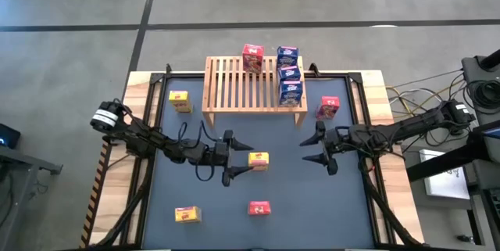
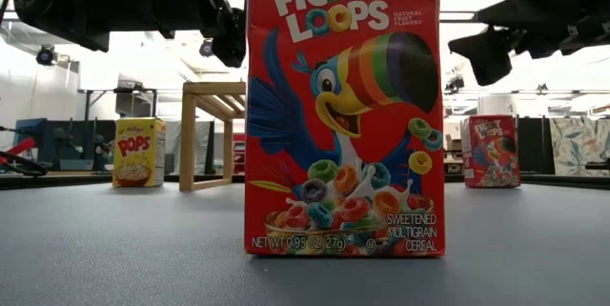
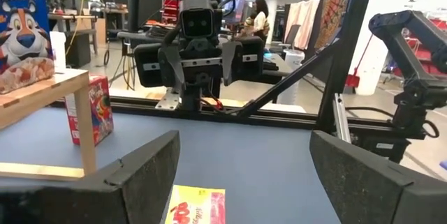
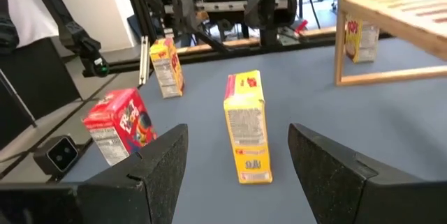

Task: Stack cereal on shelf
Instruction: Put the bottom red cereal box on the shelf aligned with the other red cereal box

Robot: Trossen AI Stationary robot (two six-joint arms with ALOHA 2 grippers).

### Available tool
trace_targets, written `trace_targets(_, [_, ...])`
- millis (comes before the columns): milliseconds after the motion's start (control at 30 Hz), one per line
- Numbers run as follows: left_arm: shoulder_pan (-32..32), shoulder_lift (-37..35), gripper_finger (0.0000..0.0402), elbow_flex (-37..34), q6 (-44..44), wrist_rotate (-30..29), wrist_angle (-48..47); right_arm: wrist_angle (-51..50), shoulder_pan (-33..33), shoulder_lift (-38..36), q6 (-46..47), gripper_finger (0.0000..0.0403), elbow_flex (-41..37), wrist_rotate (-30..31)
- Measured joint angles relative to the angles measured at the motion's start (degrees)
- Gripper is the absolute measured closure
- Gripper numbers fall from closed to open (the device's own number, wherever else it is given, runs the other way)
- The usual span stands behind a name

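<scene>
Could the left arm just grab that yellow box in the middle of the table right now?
Probably yes. The left gripper is open, with the yellow box at its fingertips and nothing between them; the right gripper waits apart.

We note a dark grey table (image 1: pixel 312 204) with a wooden border. On it stands the slatted shelf (image 1: pixel 234 87), bearing one red box (image 1: pixel 252 59) and what appear to be three blue boxes (image 1: pixel 289 75). Directly on the table: three yellow boxes (image 1: pixel 258 159), two red boxes (image 1: pixel 259 208).
</scene>
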Motion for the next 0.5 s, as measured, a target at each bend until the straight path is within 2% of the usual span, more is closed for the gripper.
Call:
trace_targets(233, [0.02, 0.02, 0.0098, 1.01, -3.50, 0.00, -1.18, 2.02, 0.00, 0.00, -2.23, 0.0168, 1.44, -0.01])
trace_targets(400, [-0.25, -0.10, 0.0098, 2.65, -2.34, 0.17, -1.23, 3.24, 0.00, 0.00, -2.23, 0.0168, 1.72, -0.09])
trace_targets(500, [-1.58, -2.00, 0.0098, 4.79, -0.09, 1.88, -6.28, 2.81, -0.02, 0.00, -1.76, 0.0168, 1.72, -0.26])
